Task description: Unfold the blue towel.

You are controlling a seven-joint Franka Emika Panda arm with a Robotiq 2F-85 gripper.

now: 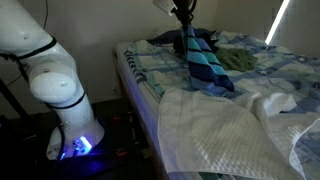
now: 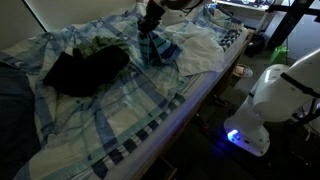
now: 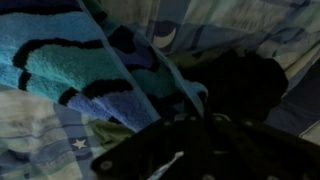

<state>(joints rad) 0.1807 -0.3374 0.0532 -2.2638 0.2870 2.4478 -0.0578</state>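
Exterior views both show the black two-finger gripper [image 1: 183, 14] clamped tight on the soft blue-and-navy wavy-striped towel [image 1: 203, 60]. The towel hangs from it down onto the pale blue patterned bedsheet [image 1: 150, 72], near the sheet's white waffle-textured blanket [image 1: 215, 125].

One white arm, gripper pointing down.
The white arm [image 1: 55, 85] rises from its base and goes out of the top of an exterior view. The gripper [image 1: 184, 20] comes down from above, its fingers pinched tight on the blue towel [image 1: 205, 62].
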